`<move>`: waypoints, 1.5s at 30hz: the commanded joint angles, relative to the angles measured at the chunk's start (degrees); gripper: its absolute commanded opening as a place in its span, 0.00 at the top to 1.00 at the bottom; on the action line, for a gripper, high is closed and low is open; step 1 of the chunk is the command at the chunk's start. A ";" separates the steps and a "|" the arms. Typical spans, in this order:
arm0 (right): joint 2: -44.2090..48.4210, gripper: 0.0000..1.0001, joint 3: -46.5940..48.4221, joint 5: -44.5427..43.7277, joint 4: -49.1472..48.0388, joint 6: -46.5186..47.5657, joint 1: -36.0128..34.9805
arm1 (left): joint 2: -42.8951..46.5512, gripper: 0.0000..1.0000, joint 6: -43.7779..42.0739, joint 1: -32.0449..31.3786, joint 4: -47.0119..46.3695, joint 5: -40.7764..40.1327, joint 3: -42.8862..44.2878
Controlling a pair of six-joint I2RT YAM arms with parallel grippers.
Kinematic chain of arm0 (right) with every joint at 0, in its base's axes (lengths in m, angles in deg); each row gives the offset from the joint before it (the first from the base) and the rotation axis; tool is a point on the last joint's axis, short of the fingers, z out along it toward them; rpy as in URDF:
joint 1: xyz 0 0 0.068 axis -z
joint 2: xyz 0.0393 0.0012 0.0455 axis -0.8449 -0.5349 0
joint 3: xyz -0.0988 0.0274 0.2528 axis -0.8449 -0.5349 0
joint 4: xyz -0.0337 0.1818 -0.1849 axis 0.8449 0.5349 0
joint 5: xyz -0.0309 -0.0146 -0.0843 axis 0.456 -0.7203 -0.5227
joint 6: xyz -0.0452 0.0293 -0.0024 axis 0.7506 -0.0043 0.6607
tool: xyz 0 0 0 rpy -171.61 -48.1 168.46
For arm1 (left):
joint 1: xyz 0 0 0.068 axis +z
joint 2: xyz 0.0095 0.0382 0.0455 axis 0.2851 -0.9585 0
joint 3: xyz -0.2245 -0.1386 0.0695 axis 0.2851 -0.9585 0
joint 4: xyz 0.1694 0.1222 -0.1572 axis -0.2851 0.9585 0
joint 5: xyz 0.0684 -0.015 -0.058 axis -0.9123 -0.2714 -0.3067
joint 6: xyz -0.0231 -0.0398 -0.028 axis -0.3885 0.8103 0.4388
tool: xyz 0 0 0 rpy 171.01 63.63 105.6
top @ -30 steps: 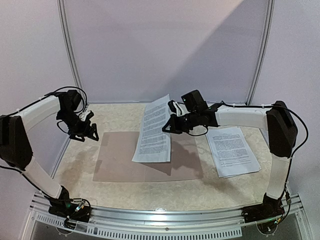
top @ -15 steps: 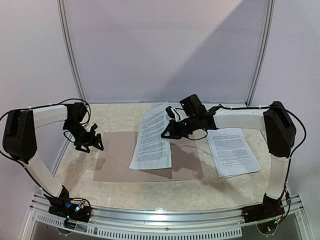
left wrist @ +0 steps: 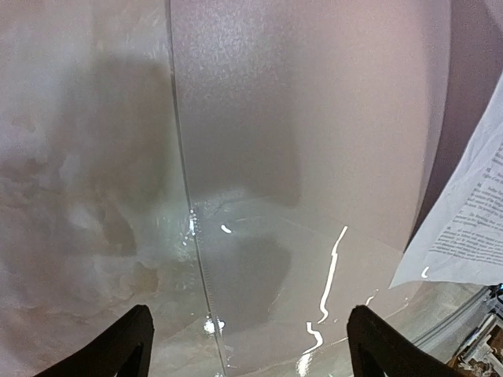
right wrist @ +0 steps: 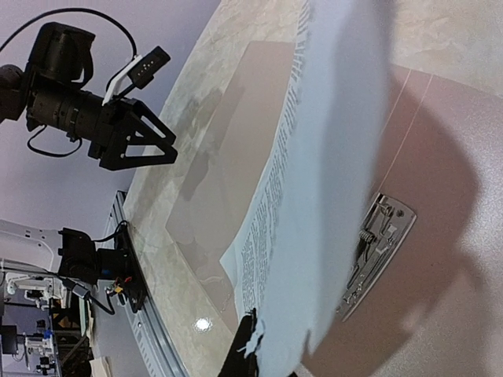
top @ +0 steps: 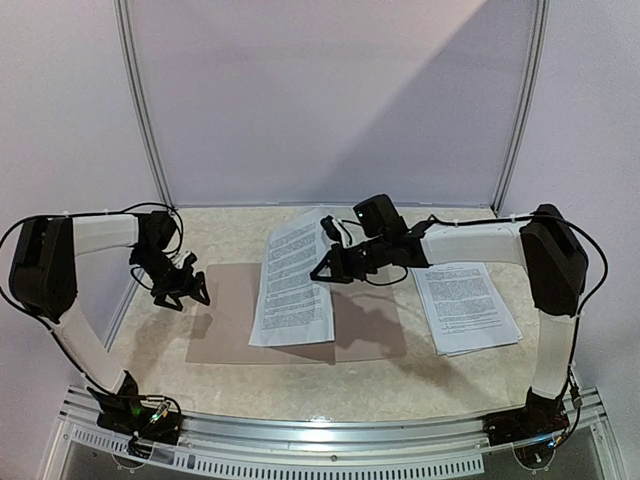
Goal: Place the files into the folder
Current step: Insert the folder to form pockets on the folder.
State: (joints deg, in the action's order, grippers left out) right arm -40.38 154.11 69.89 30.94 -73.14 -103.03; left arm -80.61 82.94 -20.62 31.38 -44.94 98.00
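The brown folder (top: 225,335) lies open and flat in the middle of the table, and its metal clip (right wrist: 377,243) shows on the inner face. My right gripper (top: 320,272) is shut on the right edge of one printed white sheet (top: 290,290). That sheet slopes down over the folder's middle, with its near edge on or just above the card. In the right wrist view the sheet (right wrist: 330,149) hides most of the jaws. More files (top: 466,305) lie stacked to the right of the folder. My left gripper (top: 185,292) hangs open and empty over the folder's left edge (left wrist: 185,204).
The table has a marbled beige top (top: 150,340) with a metal rail (top: 330,435) along its near edge. White panel walls stand close behind and at both sides. The left arm's cables (top: 160,215) loop beside the left wall.
My right gripper has carried the sheet left and lower, so it now slopes over the folder. The left gripper came down towards the folder's left edge and stays open.
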 commanded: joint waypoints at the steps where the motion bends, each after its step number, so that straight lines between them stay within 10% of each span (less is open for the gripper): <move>1: -3.35 1.00 -1.68 0.68 -5.07 -3.77 -0.34 | -1.90 0.13 1.07 0.36 -1.76 0.45 -1.37; 45: -23.24 1.00 16.45 -5.33 -8.38 -16.12 -7.11 | -7.66 0.19 3.03 0.53 -5.00 3.58 -3.49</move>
State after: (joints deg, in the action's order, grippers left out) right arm -63.48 170.49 66.26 23.31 -87.63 -110.13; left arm -85.31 85.92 -20.01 28.87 -43.94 95.73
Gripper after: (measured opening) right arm 0.003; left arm 0.815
